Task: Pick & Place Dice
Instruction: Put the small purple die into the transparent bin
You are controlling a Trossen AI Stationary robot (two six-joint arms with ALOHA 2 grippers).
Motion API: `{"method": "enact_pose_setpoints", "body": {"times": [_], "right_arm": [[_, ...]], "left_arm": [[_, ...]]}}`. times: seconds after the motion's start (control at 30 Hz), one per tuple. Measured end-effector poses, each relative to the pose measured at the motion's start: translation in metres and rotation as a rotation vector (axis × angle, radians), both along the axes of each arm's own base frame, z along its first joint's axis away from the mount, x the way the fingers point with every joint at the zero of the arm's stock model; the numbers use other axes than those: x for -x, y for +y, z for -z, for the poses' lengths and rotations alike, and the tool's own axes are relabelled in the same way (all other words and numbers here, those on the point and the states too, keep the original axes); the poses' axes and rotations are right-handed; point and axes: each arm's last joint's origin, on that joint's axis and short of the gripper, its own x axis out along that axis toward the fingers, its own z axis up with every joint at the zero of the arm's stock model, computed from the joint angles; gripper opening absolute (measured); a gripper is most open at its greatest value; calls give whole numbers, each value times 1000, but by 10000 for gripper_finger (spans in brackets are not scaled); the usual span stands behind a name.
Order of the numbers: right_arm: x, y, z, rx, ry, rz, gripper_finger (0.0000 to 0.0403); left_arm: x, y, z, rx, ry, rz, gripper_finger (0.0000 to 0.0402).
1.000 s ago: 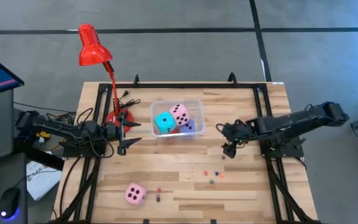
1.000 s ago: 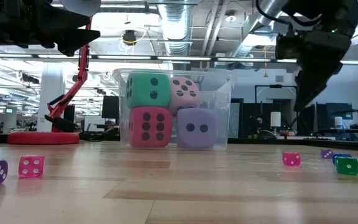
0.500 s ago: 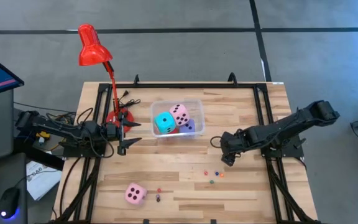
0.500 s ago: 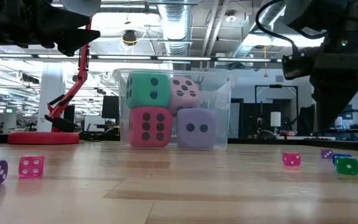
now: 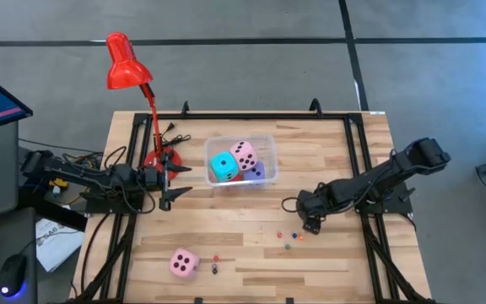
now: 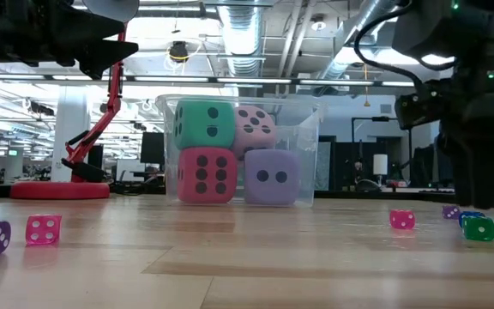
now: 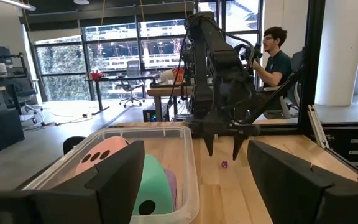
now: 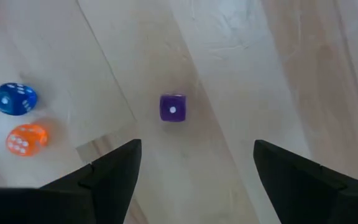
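Your right pincer (image 5: 309, 221) hangs open and empty over a small purple die (image 8: 172, 107) near the desk's (image 5: 243, 245) front right. This looks like the approach to a pick: next, lower squarely and close on it. The left pincer (image 5: 172, 181) waits open and empty at the left edge. The clear bin (image 5: 267, 140) at the desk's centre back holds four big dice: cyan (image 5: 223, 166), pink (image 5: 244, 154), red (image 6: 204, 174), lavender (image 6: 272, 177). Another pink die (image 5: 183, 263) sits near the front left corner.
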Motion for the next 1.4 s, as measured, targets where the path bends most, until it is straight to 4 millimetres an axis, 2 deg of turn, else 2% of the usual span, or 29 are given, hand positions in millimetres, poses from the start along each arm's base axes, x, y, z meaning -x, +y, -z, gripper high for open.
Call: {"method": "enact_pose_setpoints", "body": {"times": [0.17,0.37,0.93,1.23,1.4], "right_arm": [[-5,-3,4,-4,-13,18,306],[-16,-3,1,-38,-122,34,306],[-15,-2,2,-40,-111,56,306],[-18,3,19,2,-31,37,306],[-17,3,15,-14,-55,33,306]], "left_arm": [[0,0,0,0,0,0,274],[0,0,0,0,0,0,274],[0,0,0,0,0,0,274],[0,0,0,0,0,0,274],[0,0,0,0,0,0,274]]}}
